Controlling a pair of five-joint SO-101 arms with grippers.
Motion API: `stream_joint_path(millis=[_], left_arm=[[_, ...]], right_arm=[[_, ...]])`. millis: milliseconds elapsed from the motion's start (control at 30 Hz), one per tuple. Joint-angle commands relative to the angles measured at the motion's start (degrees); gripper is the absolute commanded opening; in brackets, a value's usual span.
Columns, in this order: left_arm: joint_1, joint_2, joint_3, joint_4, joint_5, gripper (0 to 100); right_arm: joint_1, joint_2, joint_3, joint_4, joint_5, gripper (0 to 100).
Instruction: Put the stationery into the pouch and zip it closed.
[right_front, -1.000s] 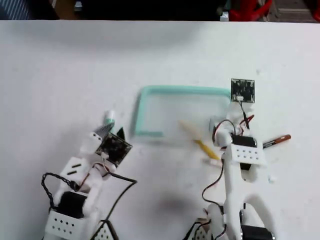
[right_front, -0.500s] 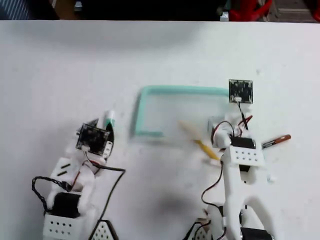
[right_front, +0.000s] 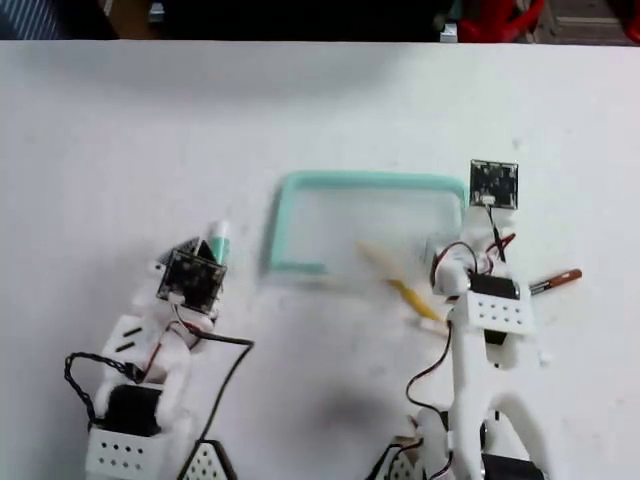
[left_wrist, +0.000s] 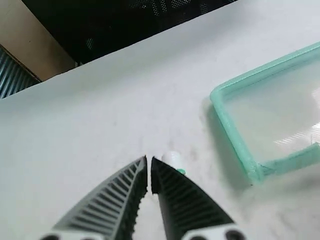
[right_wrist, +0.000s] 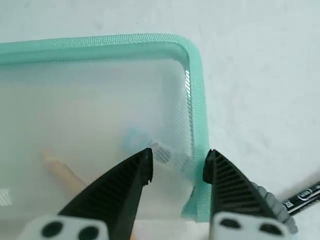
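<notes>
The white bench (right_front: 120, 130) carries everything, with broad bare surface along its far edge and toward its left edge, so both arms have room to swing.

The pouch (right_front: 330, 215), clear film with a mint-green border, lies flat near the bench's middle. The green border runs along its far side and both short sides. The side facing the 2 arms looks unbordered for most of its length, so I judge that to be the mouth, turned toward the arms for loading.

The right gripper (right_wrist: 177, 157) hangs over the pouch's right short side near the near corner, jaws moderately wide and straddling the green border with nothing between them but film. That looks like a stance for pinning or gripping the pouch.

The left gripper (left_wrist: 149, 162) sits low toward the bench's near left corner, well left of the pouch, its jaws drawn almost together and gripping nothing.

A yellow pencil (right_front: 400, 288) lies slantwise, its pale end under the film and its yellow end out past the mouth, so it is only part loaded.

A pen (right_front: 555, 281) with a reddish cap lies just right of the right arm, apart from the pouch.

A small white-and-green tube (right_front: 218, 240) lies just beyond the left gripper's tips, between them and the pouch's left side, a likely next pick.
</notes>
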Motion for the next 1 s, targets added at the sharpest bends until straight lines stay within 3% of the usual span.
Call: stream_joint_path(millis=[0,233,400,867,967], left_arm=[[0.40,-0.75,-1.76,-0.26,-0.79,5],[0.40,-0.75,-1.93,-0.26,-0.70,5],[0.31,-0.75,-2.29,-0.26,2.02,13],[0.31,-0.75,-0.88,-0.88,1.85,13],[0.31,-0.75,2.46,-5.71,-1.41,13]], right_arm=[[1.63,-2.07,-0.79,-0.13,-0.62,17.6],[8.22,-2.07,-2.99,-0.13,-10.11,18.0],[8.57,-2.07,-2.81,-0.13,-10.64,32.6],[12.79,-2.07,-9.05,2.68,-9.93,35.1],[12.26,-1.45,-16.18,13.05,-0.62,33.4]])
